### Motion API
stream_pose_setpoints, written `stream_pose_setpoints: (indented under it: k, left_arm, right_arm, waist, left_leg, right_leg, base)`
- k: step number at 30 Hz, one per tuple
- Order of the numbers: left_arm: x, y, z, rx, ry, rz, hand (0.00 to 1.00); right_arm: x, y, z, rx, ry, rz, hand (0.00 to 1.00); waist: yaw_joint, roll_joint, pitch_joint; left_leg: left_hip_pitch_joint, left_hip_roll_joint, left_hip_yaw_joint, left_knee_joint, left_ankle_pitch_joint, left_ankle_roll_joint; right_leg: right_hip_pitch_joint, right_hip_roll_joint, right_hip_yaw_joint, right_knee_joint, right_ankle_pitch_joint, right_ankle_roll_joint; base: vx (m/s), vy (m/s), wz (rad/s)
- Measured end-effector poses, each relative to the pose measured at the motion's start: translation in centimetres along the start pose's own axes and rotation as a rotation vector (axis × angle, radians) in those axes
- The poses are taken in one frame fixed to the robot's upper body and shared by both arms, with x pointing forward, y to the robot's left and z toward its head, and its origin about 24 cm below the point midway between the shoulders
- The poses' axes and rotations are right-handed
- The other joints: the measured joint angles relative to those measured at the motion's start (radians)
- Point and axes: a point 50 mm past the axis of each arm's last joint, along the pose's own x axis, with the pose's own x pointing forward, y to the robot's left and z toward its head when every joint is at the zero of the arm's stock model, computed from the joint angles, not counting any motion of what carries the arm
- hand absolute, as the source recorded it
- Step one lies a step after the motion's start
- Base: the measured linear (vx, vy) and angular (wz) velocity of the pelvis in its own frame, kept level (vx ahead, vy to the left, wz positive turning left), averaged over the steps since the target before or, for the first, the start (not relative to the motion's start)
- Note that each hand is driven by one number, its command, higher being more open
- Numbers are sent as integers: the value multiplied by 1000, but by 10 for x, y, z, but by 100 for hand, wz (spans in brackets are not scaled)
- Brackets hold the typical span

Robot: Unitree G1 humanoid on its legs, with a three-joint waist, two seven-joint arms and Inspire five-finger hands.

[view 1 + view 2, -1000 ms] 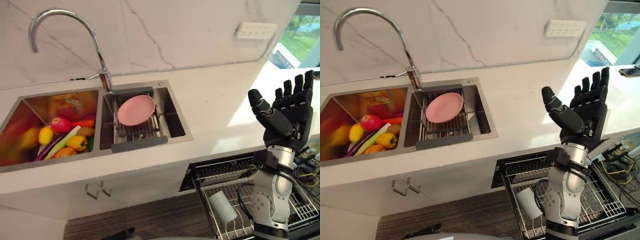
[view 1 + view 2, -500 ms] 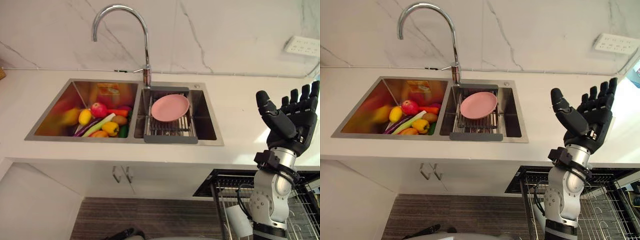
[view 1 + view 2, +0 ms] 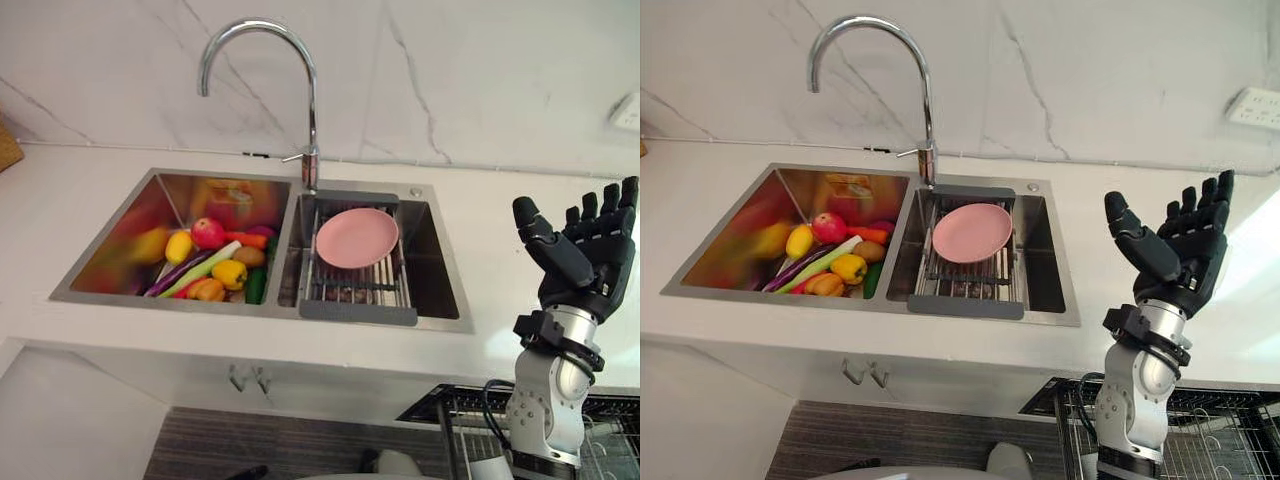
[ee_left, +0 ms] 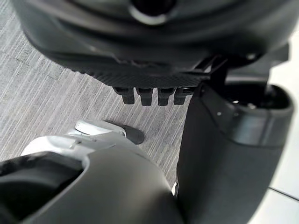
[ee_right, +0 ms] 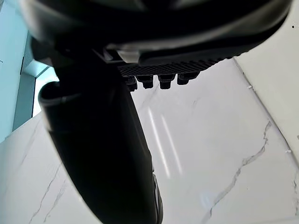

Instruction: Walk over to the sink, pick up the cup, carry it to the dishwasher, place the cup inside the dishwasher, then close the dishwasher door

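Now my right robot hand [image 3: 582, 258] is raised, fingers spread, empty, beside the sink [image 3: 441, 285], likely to clear the bench [image 3: 520, 210]. My left robot hand [image 4: 145, 74] hangs loose, empty.

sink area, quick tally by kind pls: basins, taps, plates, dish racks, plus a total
basins: 2, the left basin and the right basin
tap: 1
pink plate: 1
dish rack: 1
total: 5
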Motion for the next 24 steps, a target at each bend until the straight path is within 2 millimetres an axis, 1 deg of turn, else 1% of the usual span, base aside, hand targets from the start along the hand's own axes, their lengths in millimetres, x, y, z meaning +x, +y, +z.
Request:
stream_pose_setpoints:
  k: [1, 2, 7, 11, 12, 15, 16, 18, 19, 22, 24]
  left_arm:
    - [0, 0, 0, 0, 1, -2, 100]
    - [0, -3, -3, 27, 9, -3, 100]
    - [0, -5, -4, 25, 12, -8, 100]
    - [0, -8, 0, 22, -18, -18, 100]
    - [0, -9, 1, 12, -30, -25, 100]
    - [0, -11, 3, -16, -46, -38, 100]
    - [0, -12, 4, -44, -54, -47, 100]
    - [0, -12, 4, -41, -56, -48, 100]
    - [-1, -11, 3, -28, -69, -48, 100]
    - [-2, -12, 4, -21, -85, -53, 100]
    - [-2, -11, 4, -8, -88, -57, 100]
  right_arm:
    - [0, -1, 1, -1, -2, -1, 100]
    - [-7, 3, -6, 11, 48, 123, 100]
    - [-8, 4, -6, 14, 51, 128, 100]
    - [-9, 12, -12, 47, 88, 167, 100]
    - [-10, 16, -15, 48, 115, 190, 100]
    - [-11, 18, -19, 22, 151, 217, 100]
    - [-7, 18, -18, -69, 163, 261, 100]
    - [0, 21, -15, -164, 163, 322, 100]
    - [12, 29, -17, -297, 176, 437, 100]
    - [21, 36, -22, -414, 204, 539, 100]
    - [19, 42, -25, -497, 218, 632, 100]
  waist:
    - [0, -2, 1]
    - [-26, 33, 7]
    - [-25, 35, 7]
    - [-24, 43, 10]
    - [-20, 45, 11]
    - [-5, 45, 11]
    - [12, 43, 11]
    - [23, 43, 11]
    - [24, 43, 11]
    - [33, 41, 12]
    - [34, 38, 11]
  left_leg:
    - [5, 0, 4, 0, 0, 0]
    - [29, -24, 34, -10, -26, 20]
    - [24, -23, 35, -1, -26, 20]
    - [-16, -10, 57, 27, -26, 19]
    - [-28, -3, 68, 40, -28, 15]
    - [-42, 10, 104, 58, -31, 10]
    - [-54, 19, 119, 66, -33, 7]
    - [-59, 22, 123, 70, -34, 5]
    - [-52, 30, 136, 70, -35, -4]
    - [-32, 40, 148, 69, -40, -14]
    - [-27, 43, 148, 65, -41, -17]
  right_leg:
    - [7, 0, 0, -5, 0, 0]
    - [46, -7, 34, -73, 34, 18]
    - [49, -6, 32, -87, 42, 19]
    - [72, 3, 9, -180, 92, 21]
    - [83, 9, 2, -215, 111, 19]
    - [101, 19, -13, -274, 136, 11]
    - [112, 25, -34, -322, 152, 1]
    - [119, 28, -46, -347, 173, -5]
    - [131, 38, -40, -365, 196, 3]
    - [146, 49, -33, -365, 197, 3]
    - [154, 53, -36, -373, 198, 1]
  base:
    - [41, -3, -3]
    - [0, 0, 0]
    - [0, 0, 0]
    - [-16, 2, 10]
    - [-28, 1, 9]
    - [-37, -14, 3]
    - [-40, -27, -7]
    - [-15, -34, -14]
    - [-2, -31, -19]
    - [-13, -24, -12]
    - [0, 0, 0]
